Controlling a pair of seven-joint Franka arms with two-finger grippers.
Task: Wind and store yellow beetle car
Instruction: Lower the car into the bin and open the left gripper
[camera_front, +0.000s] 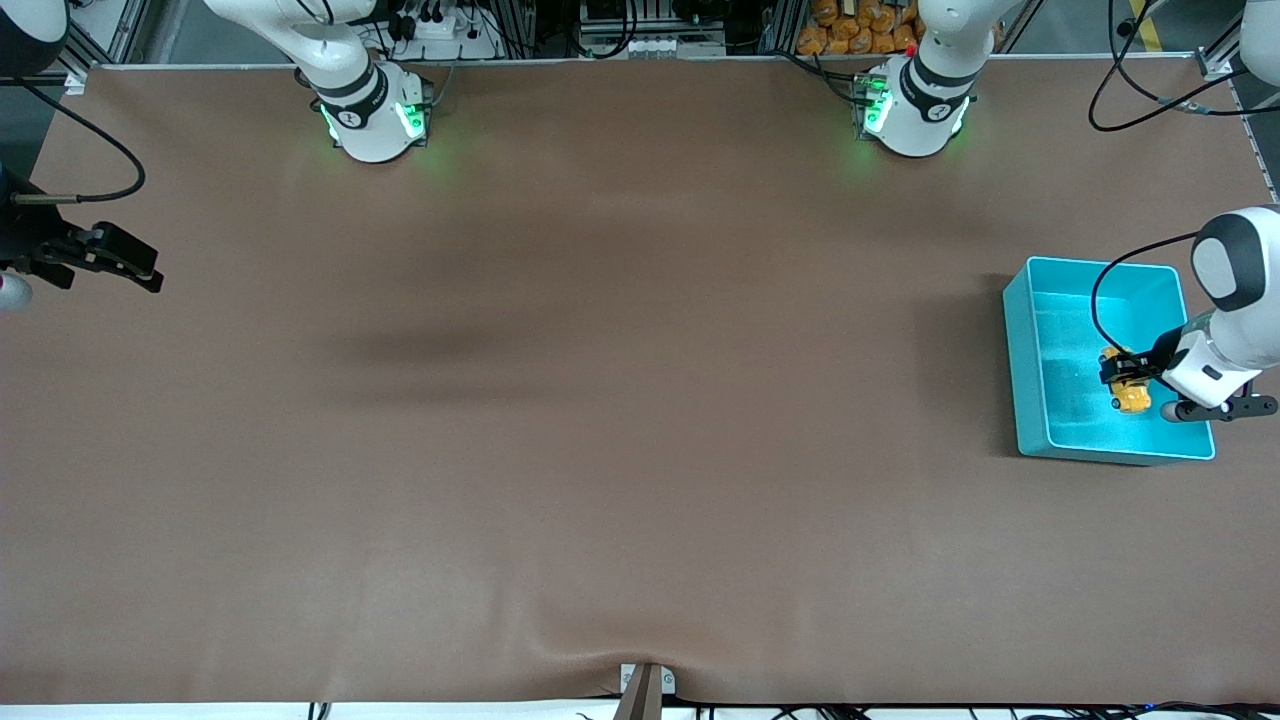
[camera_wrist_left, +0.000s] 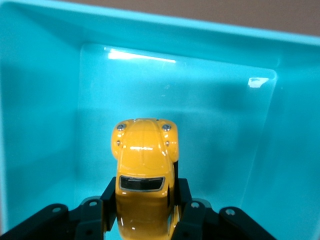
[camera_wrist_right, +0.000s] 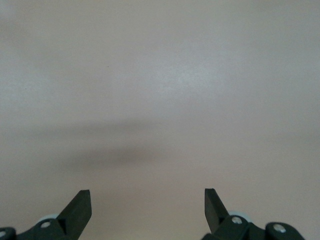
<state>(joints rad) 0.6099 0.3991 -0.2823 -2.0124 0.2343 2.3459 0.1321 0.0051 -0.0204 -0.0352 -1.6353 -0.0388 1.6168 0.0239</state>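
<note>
1. The left gripper (camera_front: 1122, 379) hangs inside the cyan bin (camera_front: 1030, 350) at the left arm's end of the table, its fingers (camera_wrist_left: 107, 200) clamped on the flanks of the yellow beetle car (camera_wrist_left: 144, 165)
2. The car is gripped by its sides with its roof facing up above the bin floor, probably so it can be set down there
3. The right gripper (camera_front: 125, 262) waits over the table (camera_front: 600, 400) at the right arm's end, jaws spread wide and empty, well clear of the bin

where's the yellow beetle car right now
The yellow beetle car is gripped in the left claw over the inside of the cyan bin, at the left arm's end of the table.
</note>
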